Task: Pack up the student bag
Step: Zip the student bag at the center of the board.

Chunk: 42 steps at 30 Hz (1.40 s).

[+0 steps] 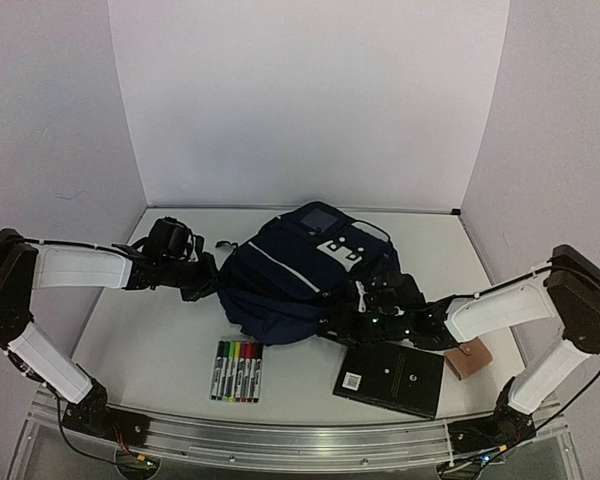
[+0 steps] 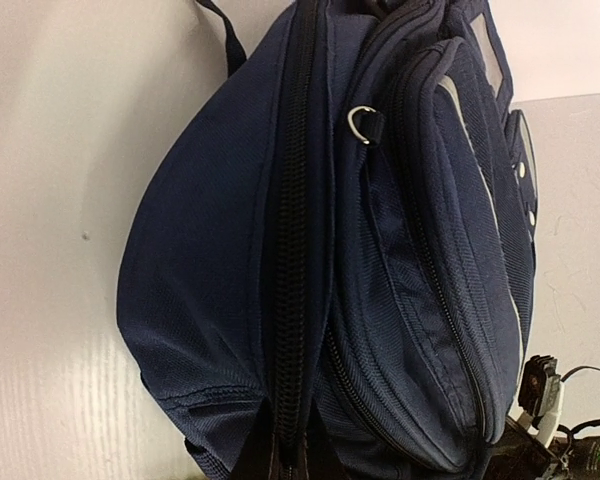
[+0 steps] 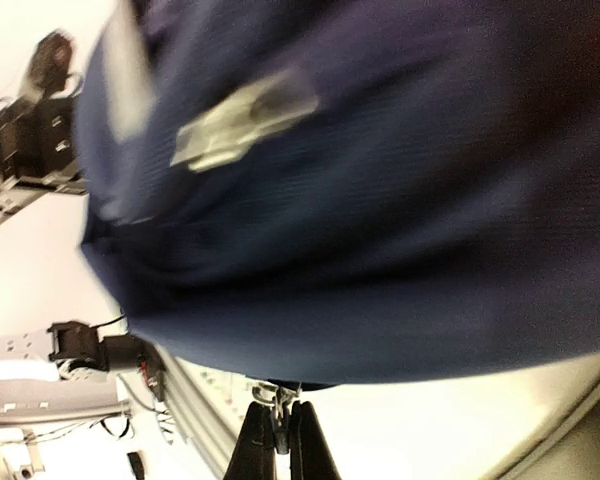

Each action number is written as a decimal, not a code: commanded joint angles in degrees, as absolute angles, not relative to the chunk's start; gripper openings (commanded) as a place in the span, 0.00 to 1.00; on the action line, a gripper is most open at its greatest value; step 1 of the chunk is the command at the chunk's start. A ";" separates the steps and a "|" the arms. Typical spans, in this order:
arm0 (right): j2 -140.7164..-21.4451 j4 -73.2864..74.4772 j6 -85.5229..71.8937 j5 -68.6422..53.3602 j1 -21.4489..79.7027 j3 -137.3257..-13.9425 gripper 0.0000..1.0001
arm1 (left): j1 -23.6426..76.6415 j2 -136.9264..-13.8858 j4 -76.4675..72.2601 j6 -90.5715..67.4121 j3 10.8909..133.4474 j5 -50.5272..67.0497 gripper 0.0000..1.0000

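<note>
Since the left gripper (image 1: 205, 278) is pinched shut at the edge of the student bag (image 1: 285, 285) on the table (image 1: 140, 330) and the right gripper (image 3: 277, 425) is clamped on what looks like a zip pull (image 3: 280, 398), we'd anchor left and drag the zip slow, following its curve.

1. The bag (image 1: 295, 275) lies at mid-table (image 1: 140, 340), toward the rear.
2. The markers (image 1: 237, 371) lie in a row before the bag, near its left half and apart from it.
3. The book (image 1: 390, 378) lies flat before the bag's right half, right of the markers.
4. The pouch (image 1: 470, 358) sits just right of the book.
5. The left gripper (image 1: 208, 280) is at the bag's left side.
6. The right gripper (image 1: 355, 318) is at the bag's near right edge, behind the book.
</note>
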State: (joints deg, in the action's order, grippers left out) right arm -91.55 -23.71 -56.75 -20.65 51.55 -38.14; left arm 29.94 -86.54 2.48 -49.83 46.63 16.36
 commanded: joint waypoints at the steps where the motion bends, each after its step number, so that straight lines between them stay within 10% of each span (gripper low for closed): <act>1: -91.65 -22.31 -54.00 -21.42 46.15 -36.29 0.00 | 25.10 -83.59 4.06 -43.90 48.15 9.74 0.00; 42: -99.87 -22.09 -37.50 -26.37 25.98 -39.36 0.00 | 18.89 -77.47 4.22 -41.26 44.92 15.73 0.00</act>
